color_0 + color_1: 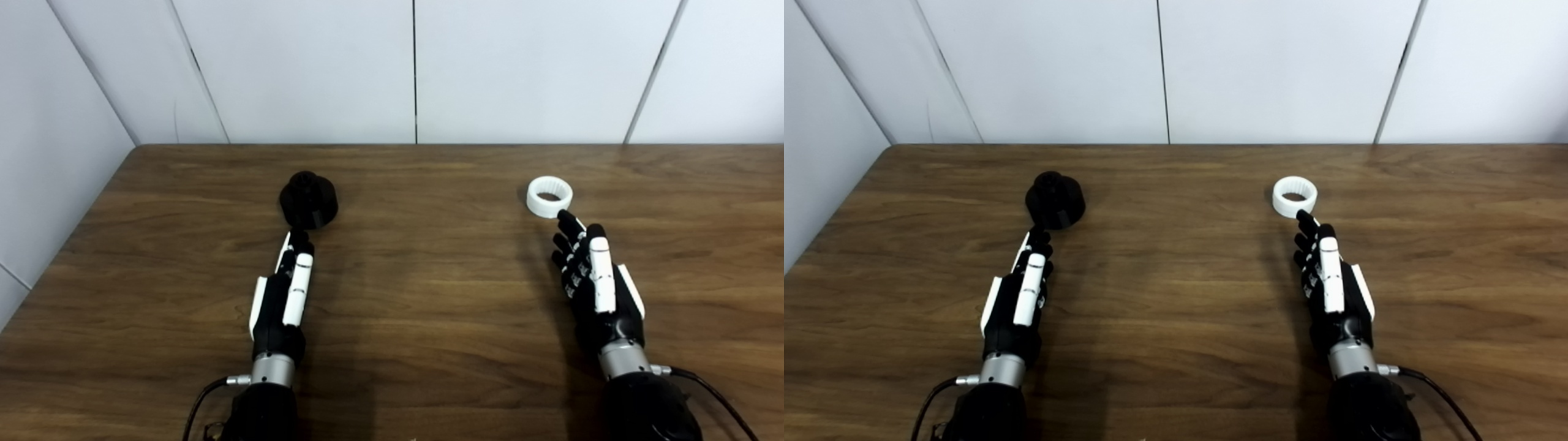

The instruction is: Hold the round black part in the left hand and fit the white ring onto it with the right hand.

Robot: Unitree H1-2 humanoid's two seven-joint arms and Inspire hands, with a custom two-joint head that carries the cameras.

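Nearest us, both arms reach forward over the wooden surface (429, 318). The left robot hand (283, 294) is stretched flat, fingers extended, holding nothing; the right robot hand (591, 275) is likewise spread and empty. Just beyond the left fingertips sits the round black part (308, 200), almost touching them. Just past the right fingertips lies the white ring (549, 196), flat, hole up. This looks like the reaching step, nothing grasped yet. Next, each robot hand must close around its piece and lift. No brand, label or writing is readable anywhere.
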